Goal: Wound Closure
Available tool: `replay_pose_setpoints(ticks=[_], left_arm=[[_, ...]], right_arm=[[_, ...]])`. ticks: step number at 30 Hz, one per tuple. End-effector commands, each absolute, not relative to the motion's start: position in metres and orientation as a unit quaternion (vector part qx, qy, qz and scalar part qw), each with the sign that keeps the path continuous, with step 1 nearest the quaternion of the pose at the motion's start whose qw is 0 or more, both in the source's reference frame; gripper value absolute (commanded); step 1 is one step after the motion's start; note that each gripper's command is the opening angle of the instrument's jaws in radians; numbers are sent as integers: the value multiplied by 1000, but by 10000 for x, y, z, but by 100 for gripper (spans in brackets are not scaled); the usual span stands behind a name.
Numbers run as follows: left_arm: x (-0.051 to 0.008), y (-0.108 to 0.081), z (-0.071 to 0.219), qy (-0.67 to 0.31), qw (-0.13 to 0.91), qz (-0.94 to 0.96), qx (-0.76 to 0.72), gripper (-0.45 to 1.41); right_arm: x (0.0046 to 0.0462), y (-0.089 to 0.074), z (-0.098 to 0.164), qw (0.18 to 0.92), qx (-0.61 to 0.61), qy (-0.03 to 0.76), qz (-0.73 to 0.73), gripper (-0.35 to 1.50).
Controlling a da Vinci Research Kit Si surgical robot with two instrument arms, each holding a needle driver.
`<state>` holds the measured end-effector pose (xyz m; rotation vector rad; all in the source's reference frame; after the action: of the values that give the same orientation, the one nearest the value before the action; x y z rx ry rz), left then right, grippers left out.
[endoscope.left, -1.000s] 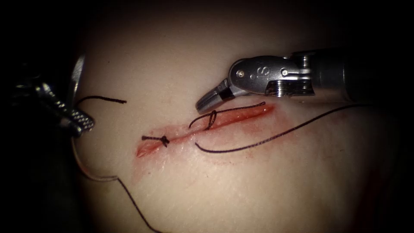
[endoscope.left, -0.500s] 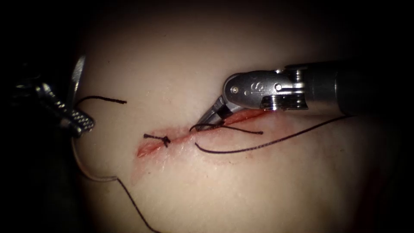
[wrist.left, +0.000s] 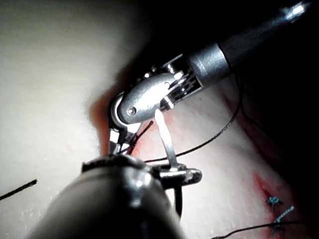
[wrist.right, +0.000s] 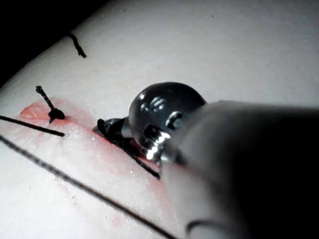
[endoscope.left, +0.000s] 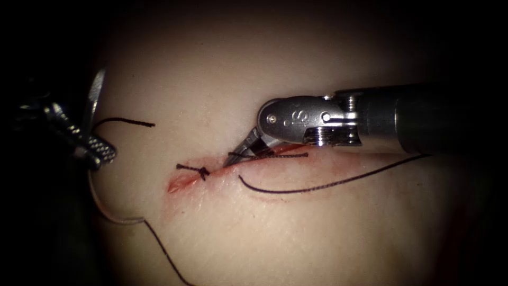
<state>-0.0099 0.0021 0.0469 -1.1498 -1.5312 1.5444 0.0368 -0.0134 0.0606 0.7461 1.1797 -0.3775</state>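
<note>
Darkness rings the lit tissue [endoscope.left: 296, 228], soft and slippery where red fluid lines the cut [endoscope.left: 222, 168]. Nearest runs limp, dark thread [endoscope.left: 328, 184]. Further back, the right pincer [endoscope.left: 239, 154] has moved down onto the thread loop, apparently pinching it. Leftward, the left pincer [endoscope.left: 98, 151] clamps the stiff curved needle [endoscope.left: 94, 95] mid-curve (outside the tissue).

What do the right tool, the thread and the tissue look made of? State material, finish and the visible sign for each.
Right tool: metal, seemingly polished steel; grey with bright glints on its wrist.
Thread: dark, matte strand, possibly braided; faintly beaded outline, lies in limp curves.
Tissue: pale, soft pork belly with a moist sheen; red fluid along the cut.
</note>
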Motion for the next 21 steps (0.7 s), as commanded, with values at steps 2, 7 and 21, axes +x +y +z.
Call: replay_pose_setpoints(ticks=[2, 7, 21], left_arm=[[-104, 20, 474, -587, 334, 592, -441, -45], [-104, 20, 474, -587, 334, 592, -441, -45], [-104, 19, 474, -587, 333, 592, -440, -45]], right_arm=[[381, -137, 611, 759, 312, 554, -143, -35], [390, -130, 607, 783, 265, 558, -74, -35], [320, -87, 595, 807, 280, 518, -41, -35]])
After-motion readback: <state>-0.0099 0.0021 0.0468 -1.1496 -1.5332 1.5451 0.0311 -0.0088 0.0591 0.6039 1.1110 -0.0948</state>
